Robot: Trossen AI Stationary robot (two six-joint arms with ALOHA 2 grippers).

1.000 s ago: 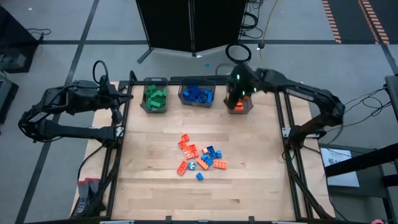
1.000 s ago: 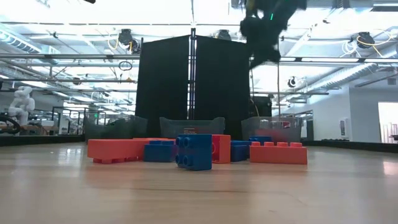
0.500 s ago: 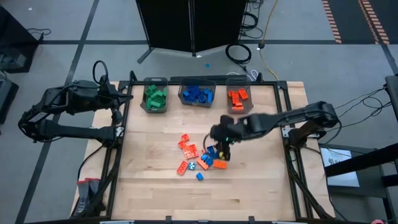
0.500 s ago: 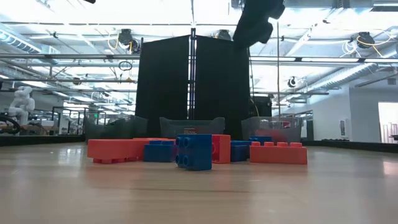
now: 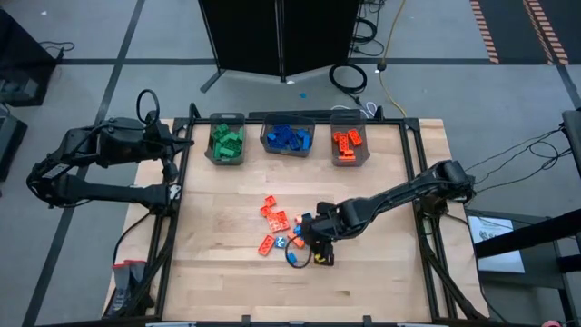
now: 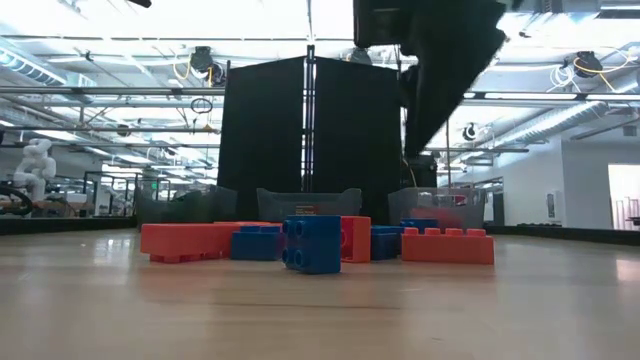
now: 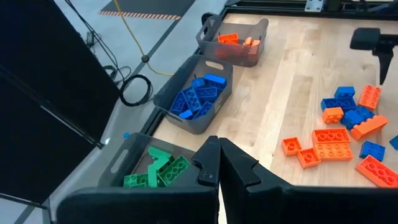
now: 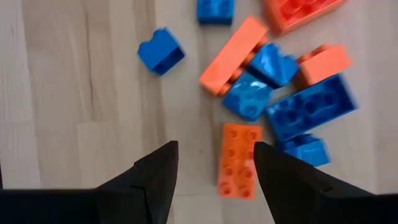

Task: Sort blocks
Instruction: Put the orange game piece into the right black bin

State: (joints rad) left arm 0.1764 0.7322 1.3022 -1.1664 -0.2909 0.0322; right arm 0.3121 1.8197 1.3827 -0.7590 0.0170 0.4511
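Right gripper [image 8: 212,163] of mine hangs with fingers spread, empty, above the orange brick [image 8: 239,159] at the edge of the loose blocks [image 5: 290,229] mid-table. Light, rigid, slick plastic, I judge; I'd pinch its long flat sides.

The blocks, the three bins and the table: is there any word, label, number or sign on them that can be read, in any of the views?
None can be read. The blocks show only studs, the bins are plain, and the table is bare wood. No view shows legible text.
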